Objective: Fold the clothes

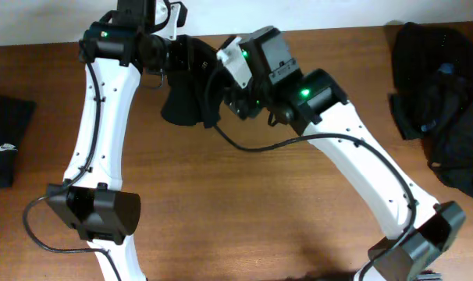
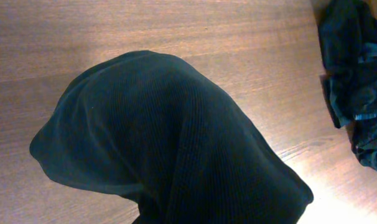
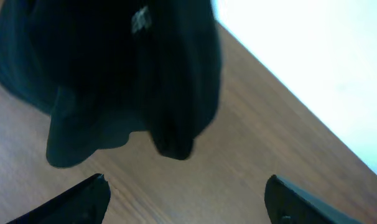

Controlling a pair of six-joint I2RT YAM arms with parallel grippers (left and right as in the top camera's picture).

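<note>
A black garment (image 1: pixel 186 101) hangs bunched above the table at the back centre, held up by my left gripper (image 1: pixel 182 61). In the left wrist view the garment (image 2: pixel 170 143) fills most of the frame and hides the fingers. My right gripper (image 1: pixel 223 100) is right beside the hanging cloth. In the right wrist view its fingers (image 3: pixel 185 199) are wide open and empty above bare wood. The garment (image 3: pixel 114 81), with a small white tag, hangs just beyond them. More black clothes (image 1: pixel 443 101) lie in a heap at the far right, also seen in the left wrist view (image 2: pixel 356 74).
A folded black garment with a small white logo (image 1: pixel 6 144) lies at the table's left edge. The wooden table (image 1: pixel 244 203) spreads out in front of the arms. The table's back edge runs just behind the grippers.
</note>
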